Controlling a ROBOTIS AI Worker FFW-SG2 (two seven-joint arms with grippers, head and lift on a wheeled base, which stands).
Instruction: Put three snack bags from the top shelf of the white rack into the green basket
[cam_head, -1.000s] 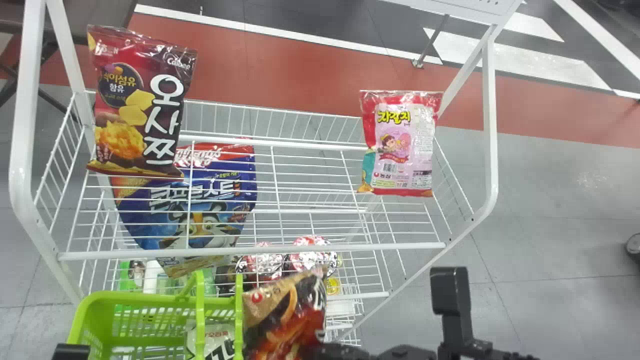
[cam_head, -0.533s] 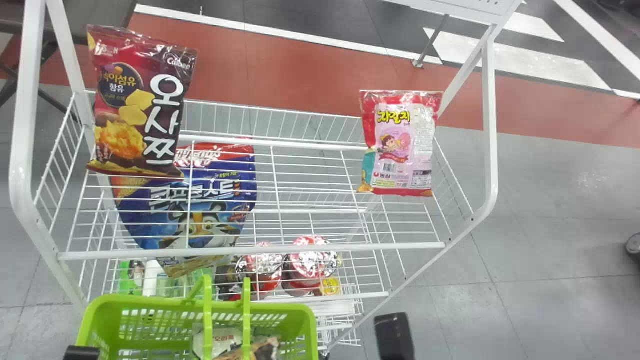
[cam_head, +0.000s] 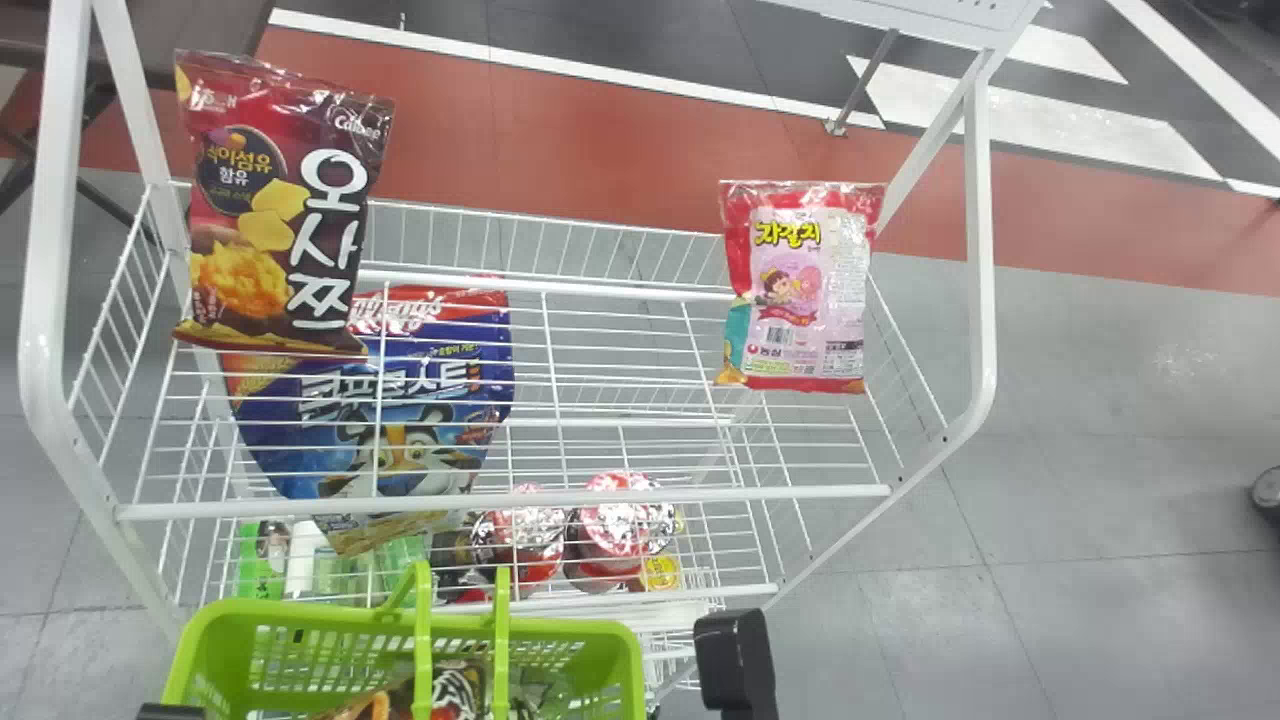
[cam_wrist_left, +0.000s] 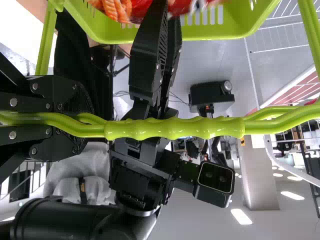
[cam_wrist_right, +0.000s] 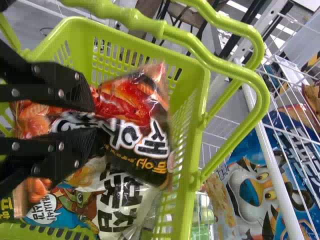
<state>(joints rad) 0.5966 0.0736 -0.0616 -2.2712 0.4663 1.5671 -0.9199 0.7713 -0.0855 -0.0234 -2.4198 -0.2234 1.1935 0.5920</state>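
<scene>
Low in the head view, the left gripper (cam_head: 172, 711) is at the green basket's (cam_head: 180, 655) left side; the left wrist view has the left gripper (cam_wrist_left: 82, 117) closed around the handle (cam_wrist_left: 175, 128). Part of the right arm, by its gripper (cam_head: 735, 655), stands at the basket's right. Seen from the right wrist, the right gripper (cam_wrist_right: 94, 119) has its fingers apart above a red-black snack bag (cam_wrist_right: 130, 132) inside the basket. A white bag (cam_wrist_right: 117, 205) lies beneath. On the top shelf are a purple snack bag (cam_head: 280, 220) at left and a pink one (cam_head: 800, 290) at right.
The white rack's front rail (cam_head: 500, 503) runs behind the basket. Lower down are a blue cereal bag (cam_head: 400, 420) and foil-topped cups (cam_head: 622, 530). The rack's right post (cam_head: 982, 300) curves down toward the right arm.
The red-black bag has gone from over the basket's right part down into it. The right arm has shifted left, and the basket now sits slightly lower and farther right. The right gripper has let go.
</scene>
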